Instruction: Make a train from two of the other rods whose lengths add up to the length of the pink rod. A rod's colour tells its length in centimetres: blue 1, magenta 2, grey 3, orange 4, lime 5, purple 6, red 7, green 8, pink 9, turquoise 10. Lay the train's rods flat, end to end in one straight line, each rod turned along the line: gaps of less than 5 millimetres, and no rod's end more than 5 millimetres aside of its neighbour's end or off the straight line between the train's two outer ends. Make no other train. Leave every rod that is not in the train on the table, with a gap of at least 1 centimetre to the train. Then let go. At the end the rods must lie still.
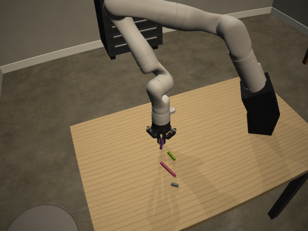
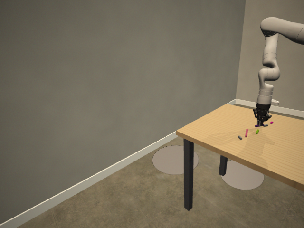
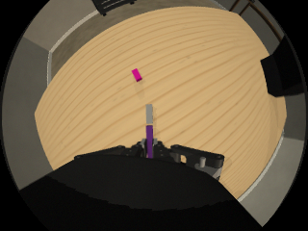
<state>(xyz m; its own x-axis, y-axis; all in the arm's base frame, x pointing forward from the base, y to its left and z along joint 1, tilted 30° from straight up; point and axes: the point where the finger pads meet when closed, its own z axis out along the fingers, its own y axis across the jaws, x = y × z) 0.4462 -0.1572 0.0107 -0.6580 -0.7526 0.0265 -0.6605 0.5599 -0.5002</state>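
My gripper point(image 1: 161, 141) point(image 2: 261, 124) point(image 3: 150, 144) is shut on the purple rod point(image 1: 160, 145) point(image 2: 256, 126) point(image 3: 149, 137) and holds it level, low over the wooden table point(image 1: 111, 149). In the wrist view a short grey piece point(image 3: 149, 114) lies in line with the purple rod's far end. I cannot tell if they touch. The pink rod point(image 1: 168, 169) point(image 2: 246, 132) lies flat in front of the gripper. The lime rod point(image 1: 171, 155) point(image 2: 257, 131) lies between them. A grey rod point(image 1: 174, 184) point(image 2: 240, 137) lies nearer the front edge. The short magenta rod point(image 2: 271, 122) point(image 3: 137, 75) lies behind the gripper.
The arm's black base block point(image 1: 260, 111) stands at the table's right side. A dark drawer cabinet point(image 1: 131, 32) stands on the floor behind the table.
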